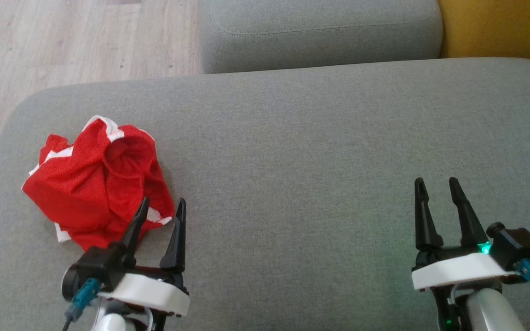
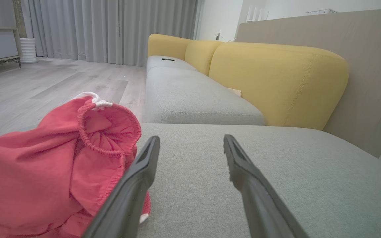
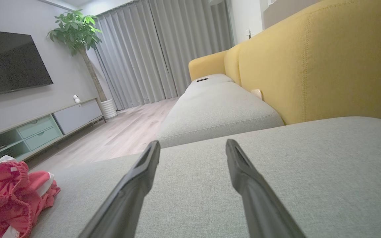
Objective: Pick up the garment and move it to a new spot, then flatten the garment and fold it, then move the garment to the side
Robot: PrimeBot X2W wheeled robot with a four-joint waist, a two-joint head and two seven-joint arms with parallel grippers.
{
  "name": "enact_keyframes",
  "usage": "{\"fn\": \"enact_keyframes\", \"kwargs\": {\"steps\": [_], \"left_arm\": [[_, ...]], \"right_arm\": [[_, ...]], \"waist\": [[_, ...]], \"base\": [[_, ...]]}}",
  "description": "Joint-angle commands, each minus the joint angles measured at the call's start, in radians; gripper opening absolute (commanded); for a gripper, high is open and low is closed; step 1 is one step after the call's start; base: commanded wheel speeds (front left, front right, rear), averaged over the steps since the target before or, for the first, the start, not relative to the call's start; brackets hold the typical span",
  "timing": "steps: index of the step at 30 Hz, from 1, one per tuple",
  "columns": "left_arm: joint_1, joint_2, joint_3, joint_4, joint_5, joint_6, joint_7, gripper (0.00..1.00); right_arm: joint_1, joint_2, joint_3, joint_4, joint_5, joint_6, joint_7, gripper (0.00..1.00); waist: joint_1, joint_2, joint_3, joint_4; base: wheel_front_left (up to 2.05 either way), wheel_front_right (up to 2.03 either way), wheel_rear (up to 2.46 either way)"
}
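Observation:
The garment (image 1: 99, 179) is a red mesh piece with white trim, crumpled in a heap on the left part of the grey cushion (image 1: 315, 161). In the left wrist view the garment (image 2: 55, 165) fills the lower left, its elastic opening facing up. My left gripper (image 1: 163, 206) stands open at the heap's near right edge, its left finger overlapping the cloth, with nothing between its fingers. Far to the right my right gripper (image 1: 436, 184) is open and empty over bare cushion. The right wrist view shows the garment (image 3: 8, 195) at the far lower left.
A second grey seat cushion (image 1: 320, 32) lies beyond the one in front, with a yellow backrest (image 2: 276, 82) at the right. Wooden floor (image 1: 62, 41) runs past the cushion's left and far edges. A TV cabinet (image 3: 38, 129) and a potted plant (image 3: 78, 33) stand across the room.

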Motion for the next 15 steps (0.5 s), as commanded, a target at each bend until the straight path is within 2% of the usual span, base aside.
{"fn": "enact_keyframes", "kwargs": {"steps": [1,7,15], "left_arm": [[-0.03,-0.005,0.047,-0.027,0.012,-0.009,-0.012,1.0],[-0.033,-0.01,0.069,-0.019,0.016,-0.027,-0.012,1.0],[-0.034,-0.011,0.062,-0.021,-0.004,-0.023,-0.012,1.0]], "right_arm": [[-0.045,-0.008,0.028,-0.024,-0.007,-0.001,-0.011,1.0],[-0.051,-0.008,0.027,-0.018,-0.005,-0.001,-0.011,1.0],[-0.051,-0.008,0.025,-0.017,-0.003,-0.001,-0.011,1.0]], "waist": [[0.0,-0.0001,0.001,-0.001],[0.0,-0.0001,0.003,-0.004],[0.0,-0.0001,-0.001,-0.002]], "base": [[0.0,0.0,0.0],[0.0,0.0,0.0],[0.0,0.0,0.0]]}}
